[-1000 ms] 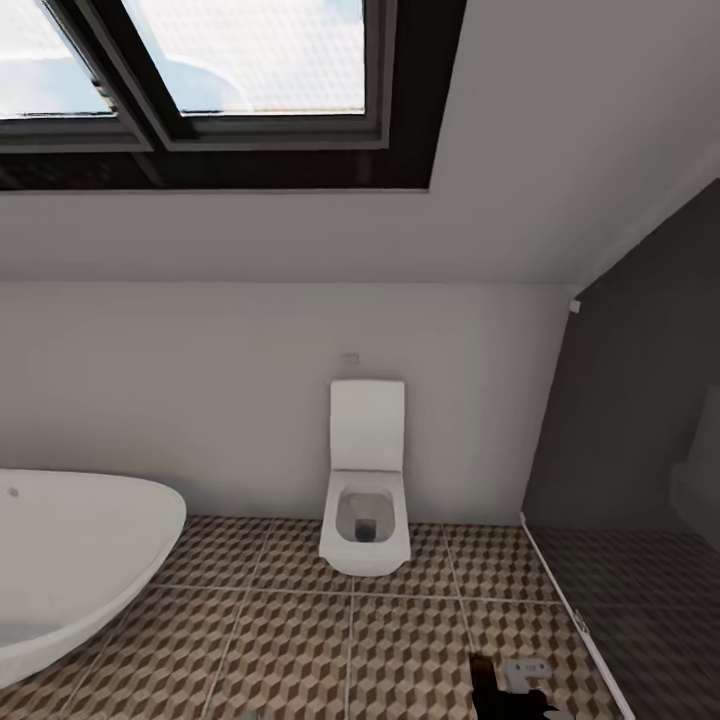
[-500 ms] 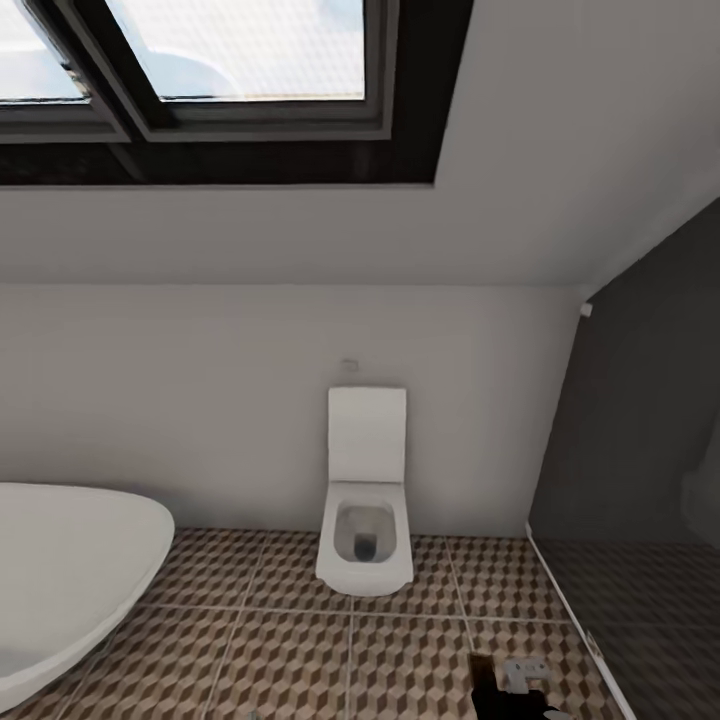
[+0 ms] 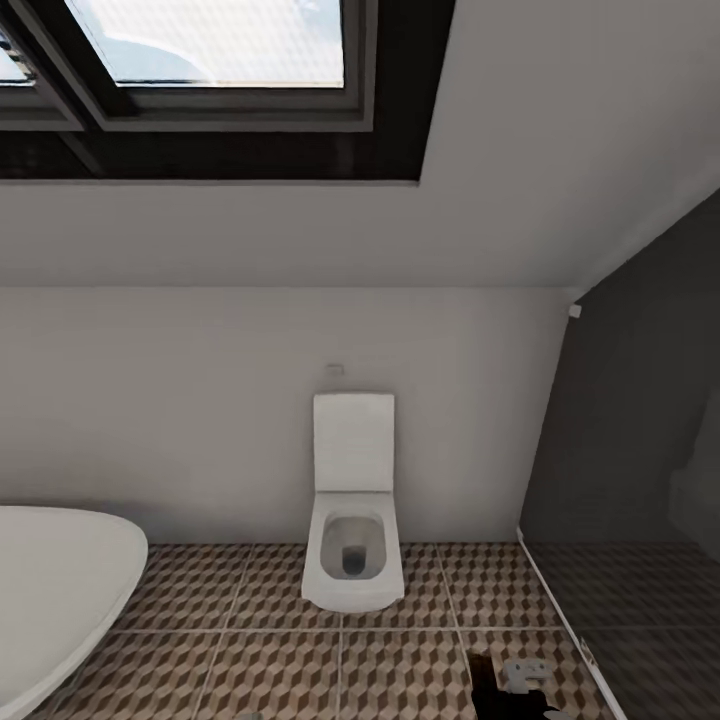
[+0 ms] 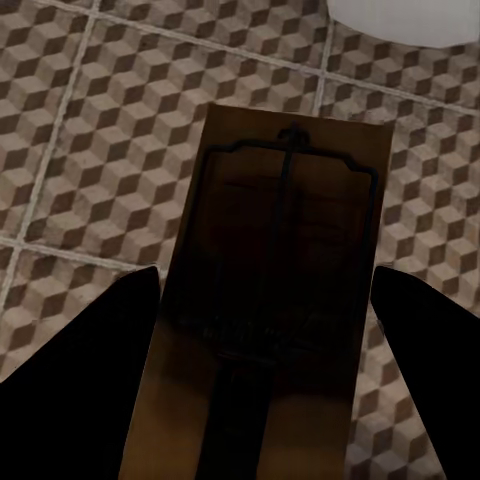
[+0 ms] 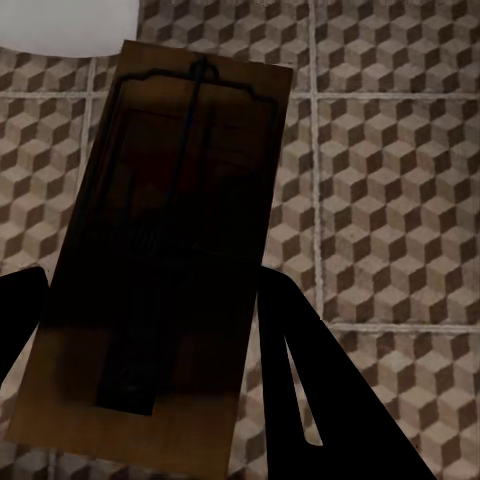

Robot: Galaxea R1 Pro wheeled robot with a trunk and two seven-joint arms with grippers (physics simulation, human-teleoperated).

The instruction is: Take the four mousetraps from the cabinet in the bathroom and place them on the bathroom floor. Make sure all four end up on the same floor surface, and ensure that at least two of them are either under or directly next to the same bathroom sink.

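A brown wooden mousetrap [image 4: 275,290] with a dark wire frame lies flat between the two dark fingers of my left gripper [image 4: 265,310], which is shut on it above the cube-patterned bathroom floor [image 4: 90,130]. My right gripper [image 5: 150,300] is shut on a second mousetrap [image 5: 165,240] over the same tiles [image 5: 390,200]. A dark and grey piece of my right arm [image 3: 510,685] shows at the bottom edge of the head view, above the floor [image 3: 260,670]. The cabinet, the sink and the other mousetraps are out of view.
A white toilet [image 3: 352,545] stands against the far wall ahead. The white oval bathtub [image 3: 55,590] curves in at the left. A dark glass shower screen [image 3: 630,480] closes the right side, and a dark-framed skylight [image 3: 210,80] is overhead.
The whole head picture has shifted: toilet and tub sit further left and lower than a second ago, so the camera has moved. Nothing in the room has moved.
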